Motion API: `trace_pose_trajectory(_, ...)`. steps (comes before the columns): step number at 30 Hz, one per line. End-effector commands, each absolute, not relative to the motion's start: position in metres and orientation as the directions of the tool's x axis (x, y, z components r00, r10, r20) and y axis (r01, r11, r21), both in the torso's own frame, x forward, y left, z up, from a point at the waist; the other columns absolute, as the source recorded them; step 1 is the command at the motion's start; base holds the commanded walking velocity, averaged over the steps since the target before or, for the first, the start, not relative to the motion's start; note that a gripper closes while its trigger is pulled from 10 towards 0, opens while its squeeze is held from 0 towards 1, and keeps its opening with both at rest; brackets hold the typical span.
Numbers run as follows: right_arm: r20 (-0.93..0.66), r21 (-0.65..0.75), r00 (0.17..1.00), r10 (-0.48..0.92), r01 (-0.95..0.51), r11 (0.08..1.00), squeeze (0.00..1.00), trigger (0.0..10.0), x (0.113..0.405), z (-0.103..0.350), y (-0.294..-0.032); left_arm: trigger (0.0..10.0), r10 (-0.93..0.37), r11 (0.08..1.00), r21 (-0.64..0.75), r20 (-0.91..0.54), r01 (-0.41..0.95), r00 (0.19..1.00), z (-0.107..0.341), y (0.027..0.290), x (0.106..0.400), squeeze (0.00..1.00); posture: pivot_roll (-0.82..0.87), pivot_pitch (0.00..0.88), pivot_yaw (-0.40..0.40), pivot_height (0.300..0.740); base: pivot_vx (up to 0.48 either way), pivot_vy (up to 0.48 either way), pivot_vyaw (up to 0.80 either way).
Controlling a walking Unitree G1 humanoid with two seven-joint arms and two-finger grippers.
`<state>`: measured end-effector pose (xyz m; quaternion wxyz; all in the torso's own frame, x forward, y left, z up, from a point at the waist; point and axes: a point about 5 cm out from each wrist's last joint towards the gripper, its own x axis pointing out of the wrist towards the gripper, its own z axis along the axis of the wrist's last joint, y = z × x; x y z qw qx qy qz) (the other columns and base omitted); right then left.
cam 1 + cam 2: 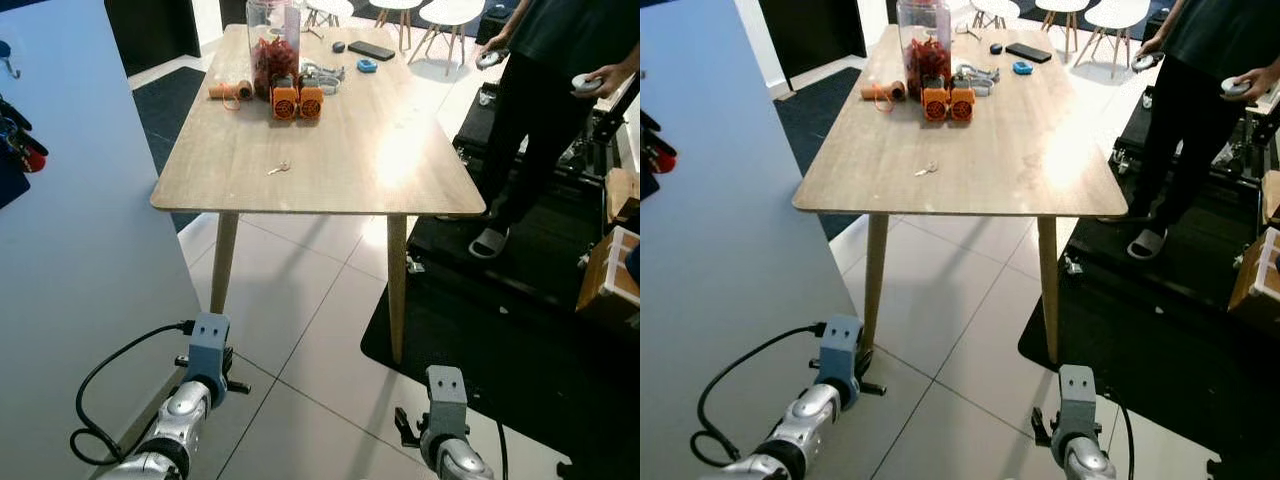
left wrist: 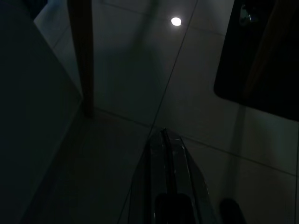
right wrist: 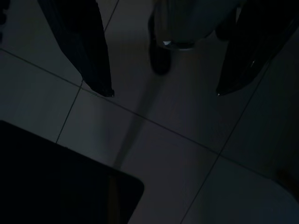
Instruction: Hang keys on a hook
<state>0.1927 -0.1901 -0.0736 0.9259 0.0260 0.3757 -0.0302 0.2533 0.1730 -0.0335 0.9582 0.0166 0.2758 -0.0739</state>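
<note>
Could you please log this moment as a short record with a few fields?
keys: small set lying on the wooden table, near its front edge
hook: on the pale panel at far left
left gripper: fingers together, hanging low over the floor tiles
right gripper: fingers apart, hanging low over the floor tiles
person: standing beside the table

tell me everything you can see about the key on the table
The key is a small, pale metallic piece lying flat on the light wooden table, near the front edge on the robot's left half. It lies alone, apart from the orange items farther back. Nothing touches it but the tabletop. It is too small to make out a ring or teeth.
</note>
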Motion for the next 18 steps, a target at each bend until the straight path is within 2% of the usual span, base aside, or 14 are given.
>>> trace_pose_trajectory(1,-0.700,0.021,0.713,-0.035,0.069,0.997,0.00,10.0,0.1921,-0.0739,-0.1910,10.0,-0.135,0.988,-0.012,-0.529,0.152,0.837,-0.0331,0.1711,0.2542,0.00,0.04,0.000,-0.016,0.740,0.379,0.000,0.00)
trace_pose_trajectory(18,-0.706,0.013,0.708,-0.028,0.053,0.999,0.00,10.0,0.1894,-0.0753,-0.1907,10.0,-0.133,0.989,-0.012,-0.530,0.149,0.838,-0.0336,0.1709,0.2535,0.00,0.04,0.000,-0.020,0.740,0.372,0.000,0.00)
